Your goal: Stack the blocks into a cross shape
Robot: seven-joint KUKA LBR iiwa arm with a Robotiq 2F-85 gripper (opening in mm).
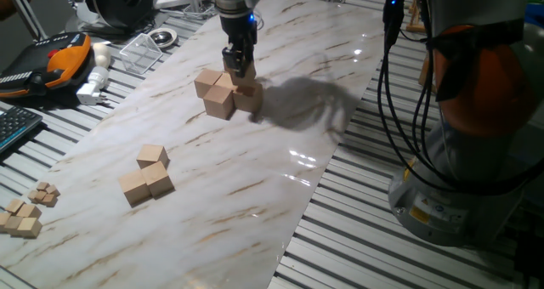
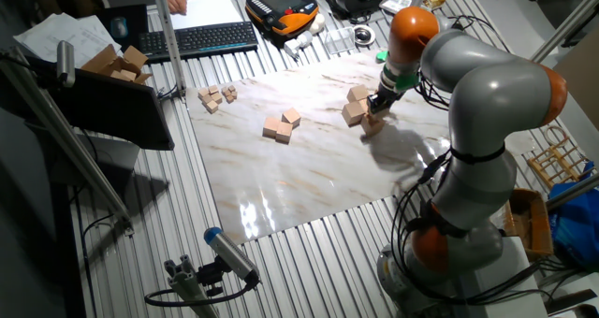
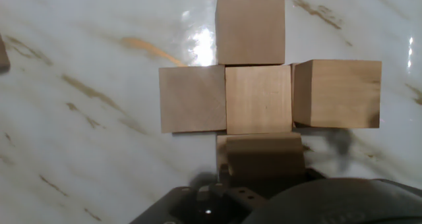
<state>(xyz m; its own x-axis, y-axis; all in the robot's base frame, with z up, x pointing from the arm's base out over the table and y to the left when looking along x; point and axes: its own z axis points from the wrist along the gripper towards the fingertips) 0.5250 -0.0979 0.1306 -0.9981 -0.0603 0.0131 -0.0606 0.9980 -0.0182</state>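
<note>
Jaws at 1 wooden block (image 3: 264, 155), above cross of 4 blocks (image 3: 258, 99) near surface (image 1: 255, 178) far edge.

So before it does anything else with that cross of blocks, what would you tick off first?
1. Centre block in place with neighbours on three sides: ok.
2. Fourth arm: a block is above the near side, at the claw; whether it will be square against the centre: cannot tell.
3. Right-hand block looks a little skewed against the centre: not ok.
4. Claw open or shut on that near block: cannot tell, the fingers are hidden in the hand view.
5. Spare blocks waiting further down the marble table: ok.
</note>
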